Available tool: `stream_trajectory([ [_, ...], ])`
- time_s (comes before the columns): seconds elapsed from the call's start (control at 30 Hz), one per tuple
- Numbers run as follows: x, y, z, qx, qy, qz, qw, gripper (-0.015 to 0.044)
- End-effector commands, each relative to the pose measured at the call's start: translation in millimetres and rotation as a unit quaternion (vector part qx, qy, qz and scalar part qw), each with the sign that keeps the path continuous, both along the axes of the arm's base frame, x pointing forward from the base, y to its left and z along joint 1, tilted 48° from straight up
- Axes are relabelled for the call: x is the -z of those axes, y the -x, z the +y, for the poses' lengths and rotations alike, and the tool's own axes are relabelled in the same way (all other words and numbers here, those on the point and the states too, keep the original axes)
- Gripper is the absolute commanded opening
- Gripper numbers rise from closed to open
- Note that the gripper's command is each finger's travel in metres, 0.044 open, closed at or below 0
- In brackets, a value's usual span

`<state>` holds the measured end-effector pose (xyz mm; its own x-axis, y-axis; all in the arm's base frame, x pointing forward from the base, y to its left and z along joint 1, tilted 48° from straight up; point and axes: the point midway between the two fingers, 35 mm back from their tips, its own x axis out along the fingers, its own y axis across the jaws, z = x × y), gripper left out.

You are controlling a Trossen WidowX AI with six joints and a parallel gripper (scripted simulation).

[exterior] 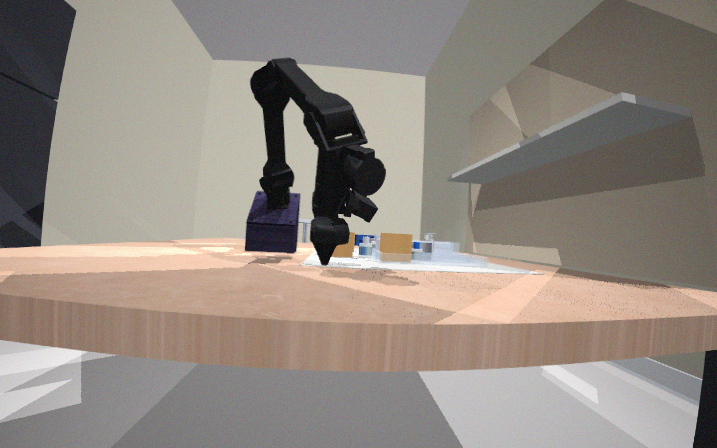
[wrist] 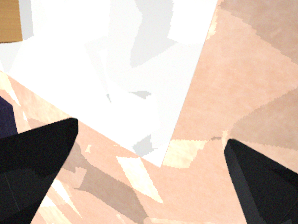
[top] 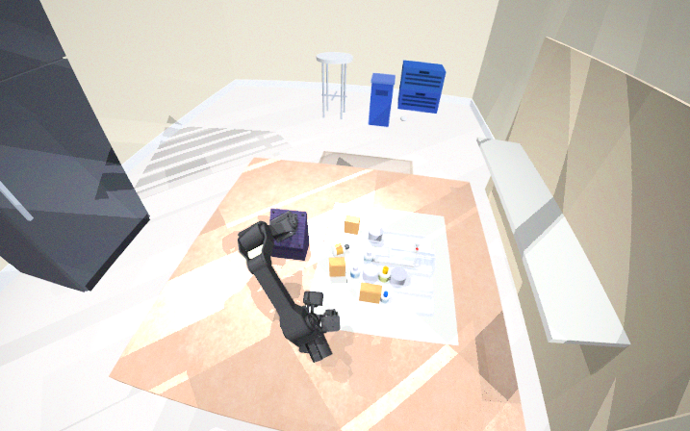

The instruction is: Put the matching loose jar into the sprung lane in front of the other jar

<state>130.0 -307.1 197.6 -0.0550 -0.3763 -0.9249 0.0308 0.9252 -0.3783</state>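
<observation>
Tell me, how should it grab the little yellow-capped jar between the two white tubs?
Probably from straight above, on its round body. The yellow-capped jar stands upright with white tubs close on either side, so the grip should close across its two free sides.

The wooden table (top: 218, 342) carries a white mat (top: 417, 326) toward its right edge and a purple base block (top: 297, 247) just left of the mat, nearer the far edge. On the mat stand tan boxes (top: 370, 292), small jars (top: 385, 273) and clear lanes (top: 417, 257)
</observation>
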Motion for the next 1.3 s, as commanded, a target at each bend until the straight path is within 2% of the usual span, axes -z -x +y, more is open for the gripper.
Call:
stream_trajectory([
  [0.0,27.1,-39.9,24.6,0.024,0.008,0.015,1.0,0.044],
  [0.3,84.4,-110.3,106.4,0.051,0.086,0.037,0.994,0.044],
  [0.63,129.0,-136.0,204.8,0.03,0.221,-0.022,0.974,0.044],
  [0.83,129.6,-136.1,206.6,0.029,0.224,-0.024,0.974,0.044],
  [1.27,151.8,-134.2,181.7,0.029,0.225,-0.024,0.974,0.044],
])
